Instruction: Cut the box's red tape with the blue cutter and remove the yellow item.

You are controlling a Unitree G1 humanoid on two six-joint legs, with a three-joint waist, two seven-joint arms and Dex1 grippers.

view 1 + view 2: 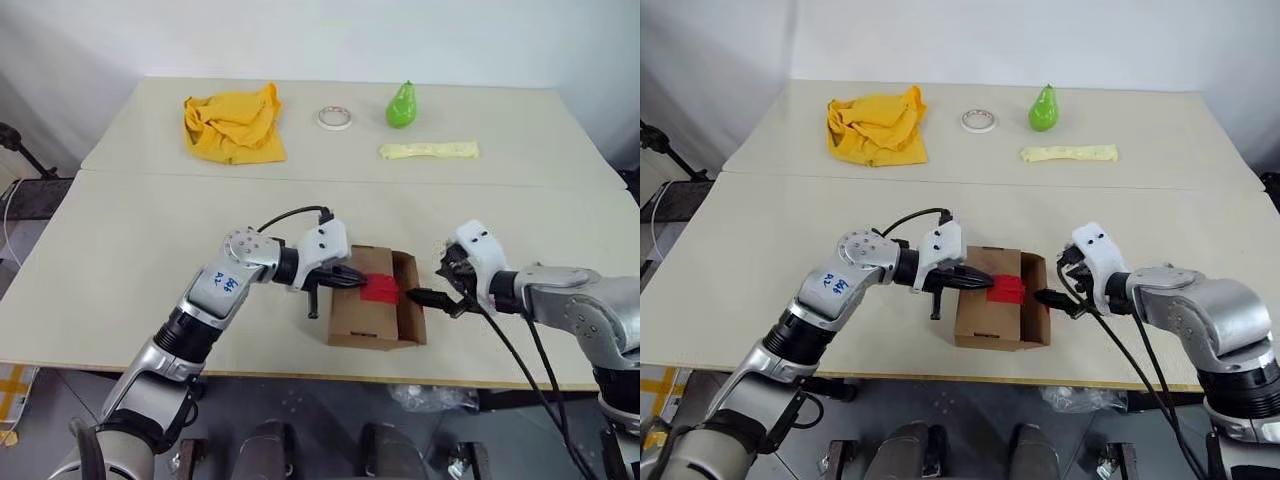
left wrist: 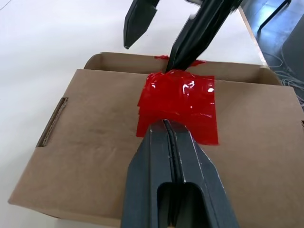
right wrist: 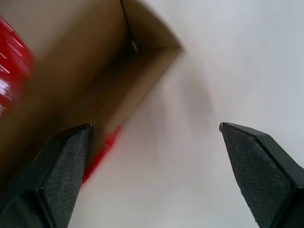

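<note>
The box [image 1: 375,310] sits near the front edge of the tabletop [image 1: 120,240], about midway along it, between my two arms. Its top flap carries the red tape [image 2: 178,102], crumpled and wrinkled, bunched near the flap's edge where the right side of the carton stands open.

My left gripper [image 2: 167,130] rests over that flap with its two black fingers pressed tightly together, their tips at the near edge of the tape; I see nothing between them. A slim dark piece hangs down beside that gripper at the carton's left side, but I cannot tell what it is.

My right gripper [image 1: 432,297] is at the open right end of the box, its fingers [image 3: 61,166] spread wide and holding nothing, one tip close to the tape.

Toward the far edge lie a yellow-orange cloth [image 1: 233,124], a white tape roll [image 1: 335,118], a green pear [image 1: 402,106] and a pale yellow strip [image 1: 429,151].
</note>
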